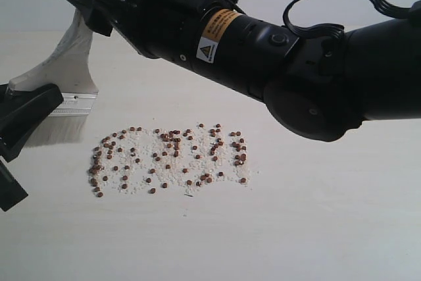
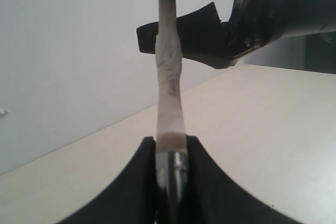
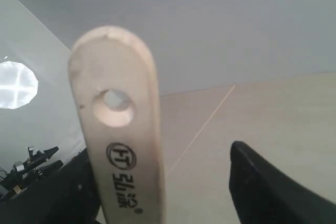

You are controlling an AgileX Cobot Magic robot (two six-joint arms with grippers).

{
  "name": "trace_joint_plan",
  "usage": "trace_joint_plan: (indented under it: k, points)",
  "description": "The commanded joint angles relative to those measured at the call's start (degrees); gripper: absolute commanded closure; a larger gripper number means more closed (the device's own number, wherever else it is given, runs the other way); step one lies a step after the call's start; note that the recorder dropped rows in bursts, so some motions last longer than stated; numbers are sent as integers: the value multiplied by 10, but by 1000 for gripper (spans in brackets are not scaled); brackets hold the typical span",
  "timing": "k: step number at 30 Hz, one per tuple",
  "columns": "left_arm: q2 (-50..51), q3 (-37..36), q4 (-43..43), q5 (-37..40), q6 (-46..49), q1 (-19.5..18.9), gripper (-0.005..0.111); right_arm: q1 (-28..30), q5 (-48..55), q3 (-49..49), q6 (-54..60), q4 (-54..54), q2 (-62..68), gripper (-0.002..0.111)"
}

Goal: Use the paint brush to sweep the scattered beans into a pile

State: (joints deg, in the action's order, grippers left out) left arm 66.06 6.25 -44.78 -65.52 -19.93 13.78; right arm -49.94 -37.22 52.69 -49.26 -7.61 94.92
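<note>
Beans [image 1: 171,159] lie scattered among crumbs [image 1: 141,172], no pile yet; sweeping all left to do. Paint brush [image 1: 69,64] stands at the spread's 9 o'clock, bristles down. Left gripper [image 2: 170,146] clamps narrow on its ferrule. Right arm reaches across from 3 o'clock, right gripper [image 3: 165,177] wide around handle top, unclamped.

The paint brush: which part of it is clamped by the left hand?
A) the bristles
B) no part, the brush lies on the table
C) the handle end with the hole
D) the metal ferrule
D: in the left wrist view the two fingers of the left hand close on the silver ferrule of the paint brush, and the handle rises free above them.
</note>
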Motion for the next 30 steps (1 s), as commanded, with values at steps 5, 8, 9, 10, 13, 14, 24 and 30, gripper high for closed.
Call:
trace_joint_plan:
  k: [5, 8, 9, 10, 13, 14, 24, 30]
  points:
    - [-1, -2, 9, -5, 2, -1, 107, -1, -5, 4, -4, -11, 0, 62]
    - [-1, -2, 9, -6, 2, -1, 107, -1, -6, 4, 0, -13, 0, 77]
    - [-1, -2, 7, -6, 2, -1, 107, -1, -6, 4, 1, -13, 0, 83]
    - [-1, -2, 7, -6, 2, -1, 107, -1, -6, 4, 1, -13, 0, 88]
    - [-1, -2, 7, -6, 2, -1, 107, -1, -6, 4, 0, -13, 0, 101]
    - [-1, -2, 7, -7, 2, -1, 107, -1, -6, 4, -1, -13, 0, 104]
    - [-1, -2, 4, -8, 2, -1, 107, -1, 2, 4, 0, -18, 0, 108]
    - [-1, -2, -4, -18, -2, -1, 73, -1, 4, 4, 30, -13, -14, 108]
